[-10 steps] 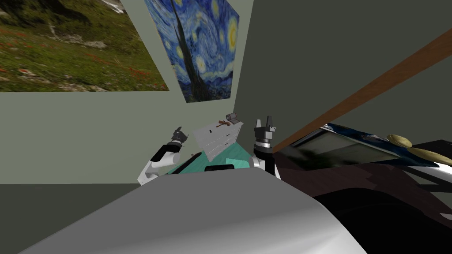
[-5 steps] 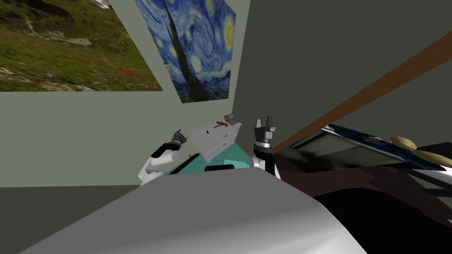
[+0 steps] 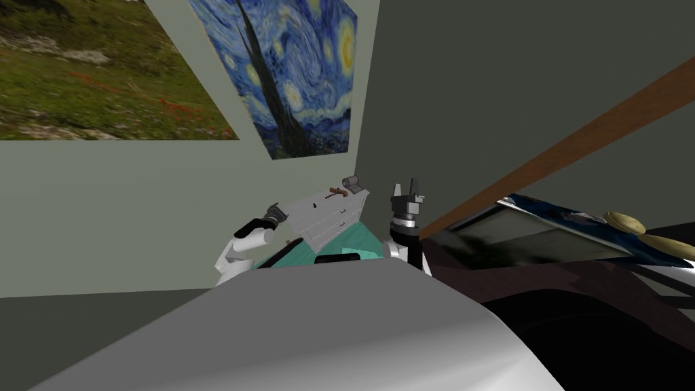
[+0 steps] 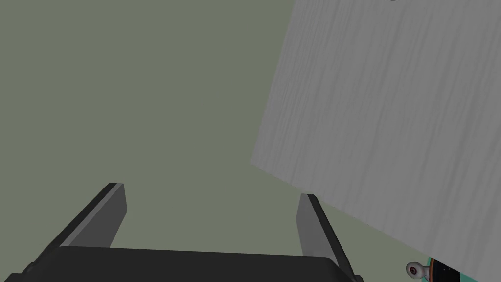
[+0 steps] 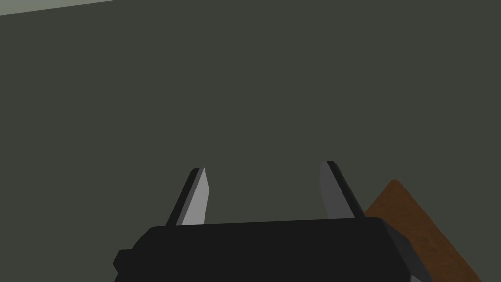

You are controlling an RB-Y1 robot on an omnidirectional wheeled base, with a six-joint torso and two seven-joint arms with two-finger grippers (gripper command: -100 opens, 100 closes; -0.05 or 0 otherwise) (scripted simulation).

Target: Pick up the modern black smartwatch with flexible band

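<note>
The left tool (image 3: 275, 212) and right tool (image 3: 406, 186) both gaped empty as the left, high beside the white drawer unit (image 3: 331, 217), needed to move across its top to reach what appeared to be the smartwatch (image 3: 352, 182), small and black, lying there.

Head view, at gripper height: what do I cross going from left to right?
left gripper → white drawer unit → right gripper → brown wooden rail → tan round pad
</note>
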